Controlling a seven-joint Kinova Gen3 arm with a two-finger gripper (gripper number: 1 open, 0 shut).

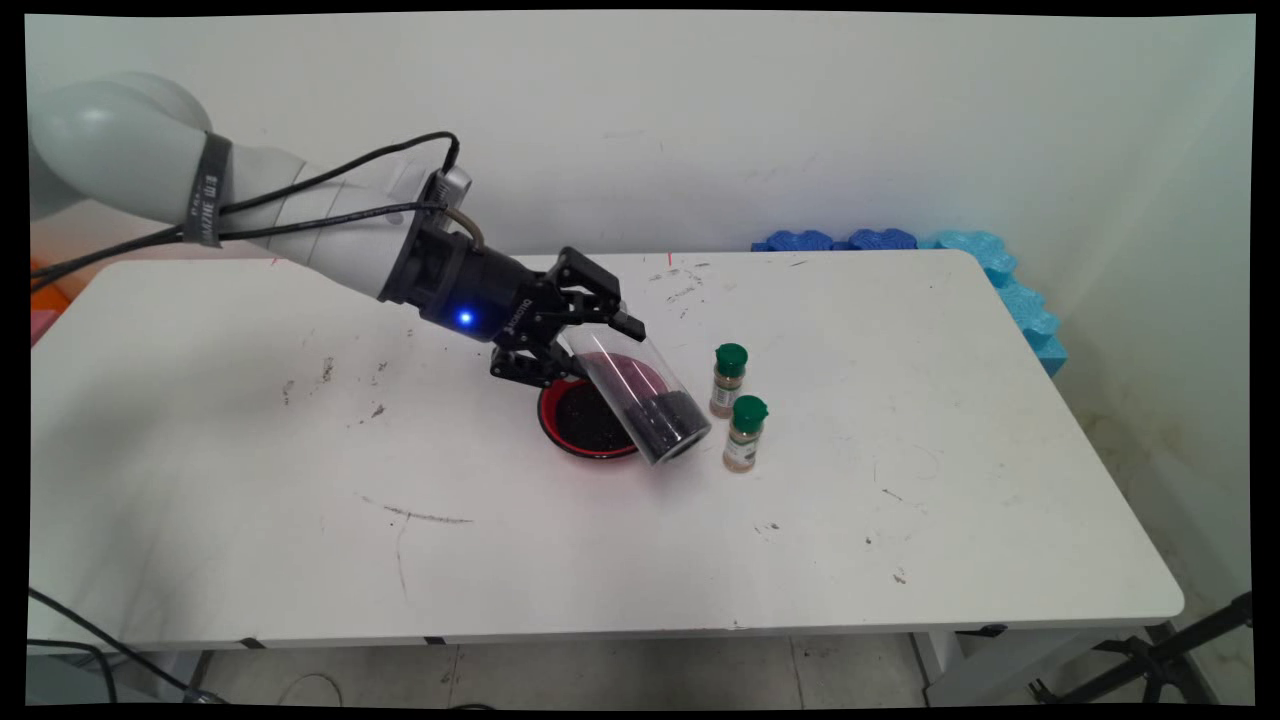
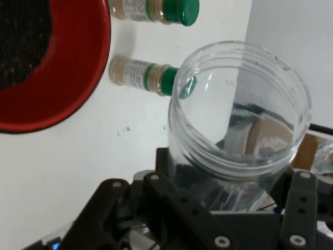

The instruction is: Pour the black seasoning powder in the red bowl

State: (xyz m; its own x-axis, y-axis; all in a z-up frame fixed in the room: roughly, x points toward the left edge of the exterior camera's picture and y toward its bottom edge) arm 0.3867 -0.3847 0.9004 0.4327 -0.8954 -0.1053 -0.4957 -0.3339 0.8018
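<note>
Hiding bowl's (image 1: 560, 425) rim: gripped jar (image 1: 640, 395)

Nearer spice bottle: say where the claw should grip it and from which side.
Grip the nearer spice bottle round its body below the green cap, coming from the table's open right side: it stands upright, with the other spice bottle just behind and the tilted clear jar at left.

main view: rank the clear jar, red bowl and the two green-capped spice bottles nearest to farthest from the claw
1. clear jar, held in the claw.
2. red bowl, just below it.
3. far spice bottle, to the right.
4. near spice bottle, right and nearer the camera.
</note>
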